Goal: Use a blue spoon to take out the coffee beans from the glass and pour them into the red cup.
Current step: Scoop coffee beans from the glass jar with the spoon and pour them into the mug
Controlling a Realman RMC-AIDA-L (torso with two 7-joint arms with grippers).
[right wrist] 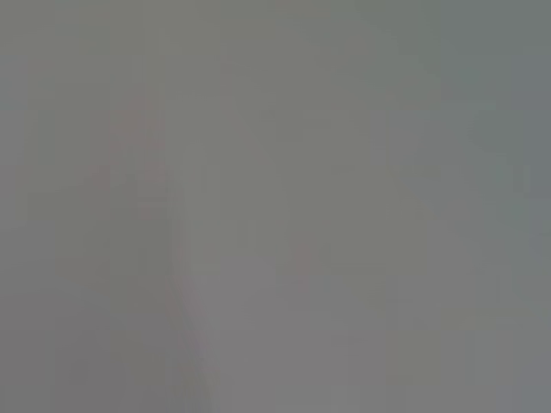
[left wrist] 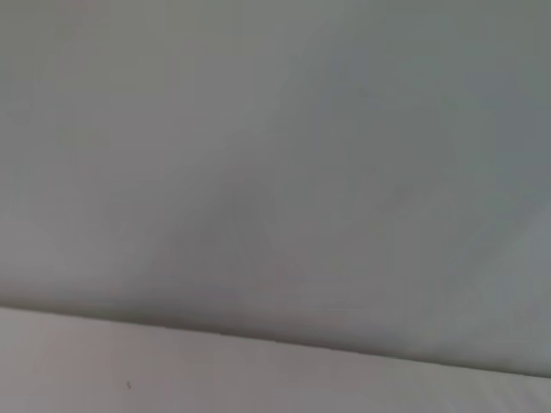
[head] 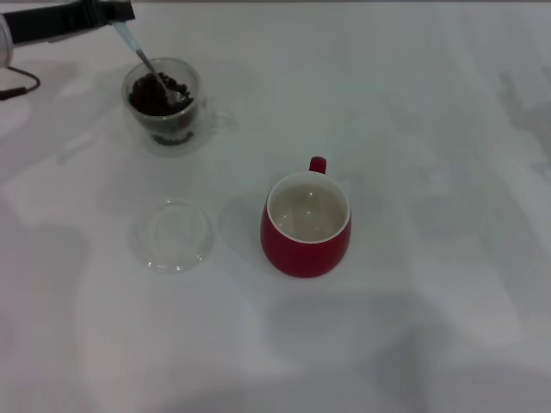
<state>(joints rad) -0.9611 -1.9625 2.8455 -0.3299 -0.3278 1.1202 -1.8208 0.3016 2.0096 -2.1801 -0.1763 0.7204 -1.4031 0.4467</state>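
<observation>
In the head view the glass [head: 166, 107] stands at the far left, holding dark coffee beans [head: 157, 95]. The blue spoon [head: 145, 58] slants down into it, its metal bowl among the beans and its pale handle running up to my left gripper [head: 116, 17] at the top left corner, which is shut on the handle. The red cup [head: 306, 224] stands near the middle, upright, its cream inside bare and its handle pointing away from me. The right gripper is out of view. Both wrist views show only blank grey-white surface.
A flat shallow clear round dish [head: 175, 236] lies on the white table [head: 430, 129] between the glass and the red cup, nearer to me. A dark cable [head: 21, 88] loops at the far left edge.
</observation>
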